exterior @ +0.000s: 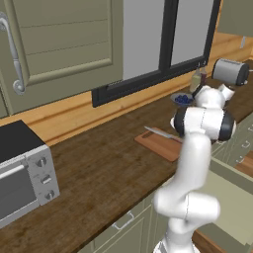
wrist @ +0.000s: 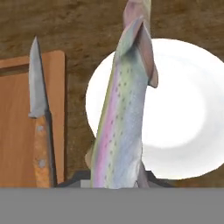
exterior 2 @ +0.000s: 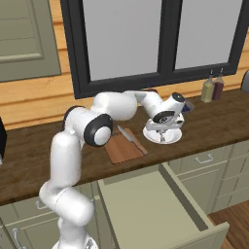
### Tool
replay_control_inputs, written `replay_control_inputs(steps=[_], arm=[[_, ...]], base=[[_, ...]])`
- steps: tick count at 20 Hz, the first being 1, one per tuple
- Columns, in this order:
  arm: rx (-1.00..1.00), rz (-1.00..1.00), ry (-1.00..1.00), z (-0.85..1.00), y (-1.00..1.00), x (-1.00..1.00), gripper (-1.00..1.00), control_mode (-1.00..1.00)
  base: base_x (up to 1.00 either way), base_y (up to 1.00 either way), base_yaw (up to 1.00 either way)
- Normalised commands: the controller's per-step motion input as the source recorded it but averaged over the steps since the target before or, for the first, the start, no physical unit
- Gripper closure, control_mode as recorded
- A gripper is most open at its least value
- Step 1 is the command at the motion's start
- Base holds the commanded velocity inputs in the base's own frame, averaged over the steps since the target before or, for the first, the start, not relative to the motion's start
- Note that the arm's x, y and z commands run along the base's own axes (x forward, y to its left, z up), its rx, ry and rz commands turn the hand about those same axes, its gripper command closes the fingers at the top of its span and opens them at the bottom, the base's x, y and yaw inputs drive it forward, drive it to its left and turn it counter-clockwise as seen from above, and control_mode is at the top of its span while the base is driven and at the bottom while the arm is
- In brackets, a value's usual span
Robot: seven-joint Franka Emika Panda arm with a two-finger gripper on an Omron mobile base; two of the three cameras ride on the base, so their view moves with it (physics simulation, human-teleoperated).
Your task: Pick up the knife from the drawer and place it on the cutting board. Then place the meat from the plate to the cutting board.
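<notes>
The end effector (exterior 2: pixel 163 130) is clamped narrowly on the long silvery, pink-striped speckled fish (wrist: pixel 122 118), which hangs just above the small round white plate (wrist: pixel 192 109) on the dark wooden tabletop (exterior: pixel 99 168). The limp, slick body could slip out or swing during transfer, since it seems gripped near one end. It could also land on the slim wooden-handled knife (wrist: pixel 40 127) lying on the reddish-brown rectangular cutting board (wrist: pixel 15 131) beside the plate.

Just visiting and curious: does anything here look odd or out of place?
The drawer stands wide open and looks empty. The meat is a whole fish, shown in the hand view over the plate. The knife lies neatly on the board.
</notes>
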Motion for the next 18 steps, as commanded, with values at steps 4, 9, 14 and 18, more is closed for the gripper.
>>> replay_control_inputs(steps=[4,9,14,18], arm=[[0.00,0.04,0.05,0.92,0.68,-0.65,1.00,-1.00],[-0.01,0.05,0.15,0.85,0.65,-0.46,1.00,-1.00],[-0.16,0.03,-0.01,0.02,0.88,-0.44,1.00,-1.00],[-0.24,0.00,-0.03,-0.33,0.61,-0.15,1.00,-1.00]], base=[[0.00,0.00,0.00],[0.00,0.00,0.00],[0.00,0.00,0.00],[0.00,0.00,0.00]])
